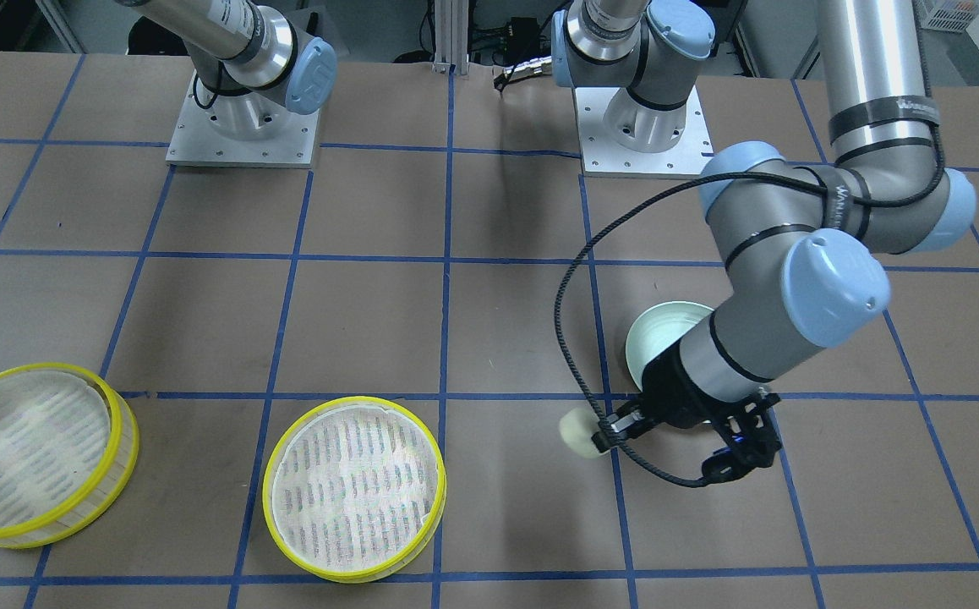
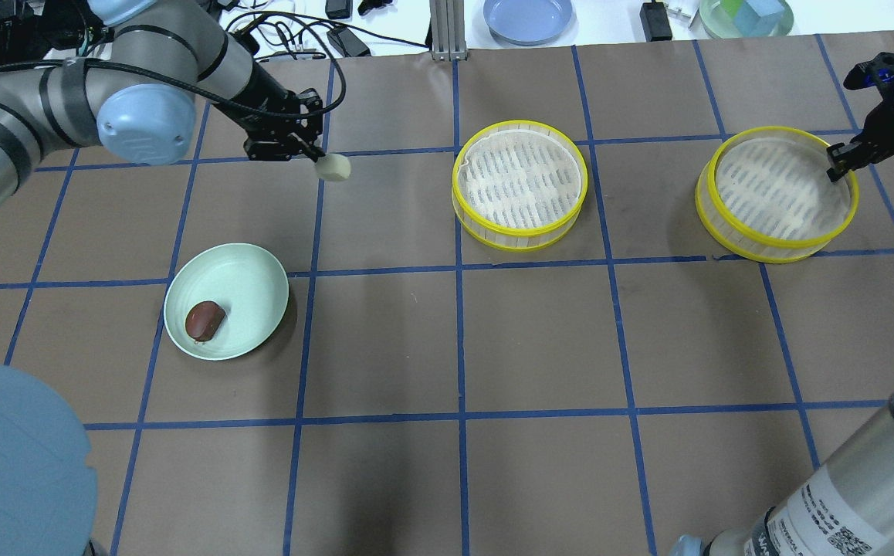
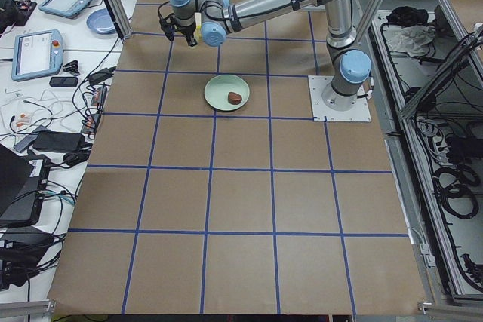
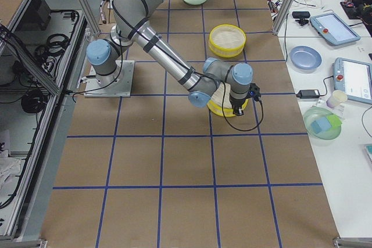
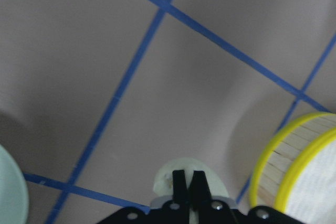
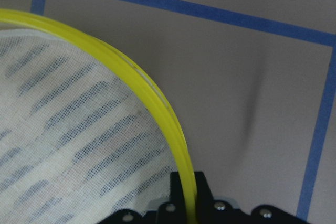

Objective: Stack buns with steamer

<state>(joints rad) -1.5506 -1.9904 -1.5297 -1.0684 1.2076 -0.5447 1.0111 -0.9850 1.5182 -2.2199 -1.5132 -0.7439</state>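
Note:
My left gripper (image 2: pixel 316 157) is shut on the cream-white bun (image 2: pixel 334 167) and holds it above the table, left of the middle steamer tray (image 2: pixel 520 181). The bun also shows in the left wrist view (image 5: pixel 210 179) and in the front view (image 1: pixel 581 433). The dark reddish-brown bun (image 2: pixel 205 320) lies on the pale green plate (image 2: pixel 250 282). My right gripper (image 2: pixel 835 171) is shut on the yellow rim (image 6: pixel 157 103) of the right steamer tray (image 2: pixel 777 193), at its far right edge. Both trays hold nothing but their white mesh liners.
The two arm bases (image 1: pixel 243 127) stand at the robot's side of the table. A blue plate (image 2: pixel 528 15) and a bowl with cubes (image 2: pixel 748 15) sit on the white bench beyond the table's far edge. A black cable (image 1: pixel 570 338) loops beside my left wrist.

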